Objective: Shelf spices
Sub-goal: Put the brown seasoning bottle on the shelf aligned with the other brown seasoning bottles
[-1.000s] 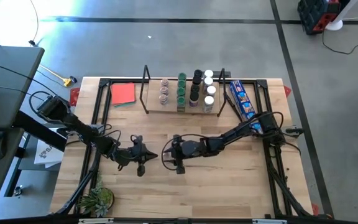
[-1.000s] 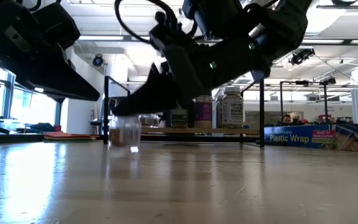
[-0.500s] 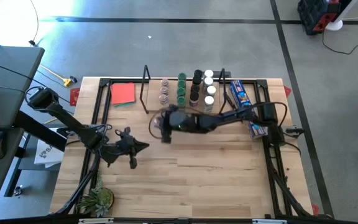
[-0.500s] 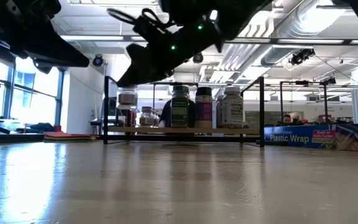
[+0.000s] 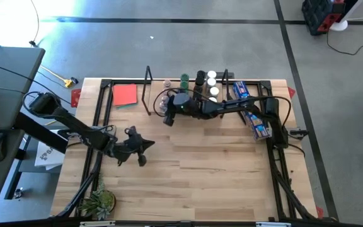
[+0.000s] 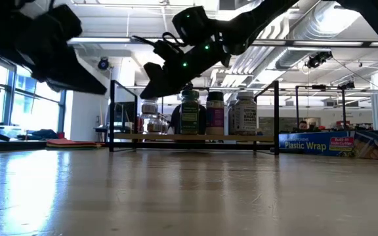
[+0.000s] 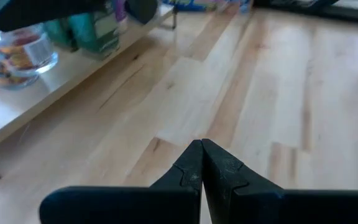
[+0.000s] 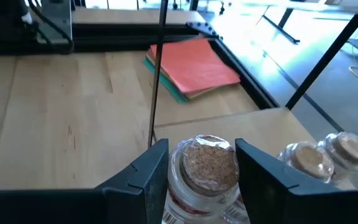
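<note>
A clear spice jar [image 8: 205, 171] with a cork-coloured top sits between the two fingers [image 8: 143, 177] of the right pincer [image 5: 167, 108], which is closed partway around it and holds it just above the left part of the shelf [image 5: 188, 111], beside three more clear jars [image 8: 328, 154] already standing there. The shelf is a low light-wood rack with thin black uprights, set along the far edge of the tabletop [image 5: 200, 183] near its middle. On it stand the other spices [image 5: 199, 88] in short rows, with green, black and white lids; in the low view they show as dark and pale jars lined up behind the raised pincer [image 6: 155, 84]. The right arm reaches in from the right edge of the tabletop and stretches across the front of the shelf. A red card [image 5: 125, 95] lies flat near the far left corner, just left of the shelf, and a long blue packet [image 5: 247, 104] lies near the far right corner on the shelf's other side. The left pincer [image 5: 140, 153] hovers over bare wood left of the tabletop's middle, well apart from the shelf, its fingers [image 7: 191, 167] pressed fully together and holding nothing. A small green plant [image 5: 98, 203] stands at the near left corner.
</note>
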Controlling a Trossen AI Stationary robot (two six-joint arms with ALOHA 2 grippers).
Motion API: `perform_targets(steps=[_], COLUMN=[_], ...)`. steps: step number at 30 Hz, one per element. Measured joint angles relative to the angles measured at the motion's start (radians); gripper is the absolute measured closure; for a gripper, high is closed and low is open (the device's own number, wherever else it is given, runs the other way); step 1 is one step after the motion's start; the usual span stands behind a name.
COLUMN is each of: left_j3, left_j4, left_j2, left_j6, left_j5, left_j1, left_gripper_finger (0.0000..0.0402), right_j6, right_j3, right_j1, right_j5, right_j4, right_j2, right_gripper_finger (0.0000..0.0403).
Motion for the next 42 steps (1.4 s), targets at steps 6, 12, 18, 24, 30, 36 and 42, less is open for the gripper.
perform_targets(steps=[6,12,18,24,30,36,42], left_j3=[-0.001,0.0,0.0,0.0,0.0,0.0,0.0], left_j4=[0.089,0.176,0.177,0.178,0.177,0.177,0.177], left_j2=[0.089,0.123,0.123,0.123,0.123,0.123,0.123], left_j6=[0.038,0.085,0.086,0.086,0.086,0.086,0.086], left_j5=[0.067,0.108,0.112,0.112,0.112,0.112,0.112], left_j1=[0.072,0.092,0.092,0.092,0.091,0.091,0.091], left_gripper_finger=[0.0401,0.0401,0.0401,0.0401,0.0401,0.0401,0.0401], right_j6=[-0.007,-0.016,-0.039,-0.048,-0.081,-0.033,0.065], right_j3=[0.001,0.004,0.006,0.037,0.086,0.126,0.127], right_j1=[0.002,0.003,0.006,0.01,0.01,0.01,0.01], right_j5=[0.002,0.021,0.023,0.006,0.009,-0.037,-0.058], right_j4=[-0.008,-0.004,-0.001,-0.016,-0.018,-0.06,-0.117], right_j2=[0.025,0.037,0.04,0.046,0.047,0.046,0.061], right_gripper_finger=[0.0247,0.0247,0.0247,0.0247,0.0247,0.0247,0.0247])
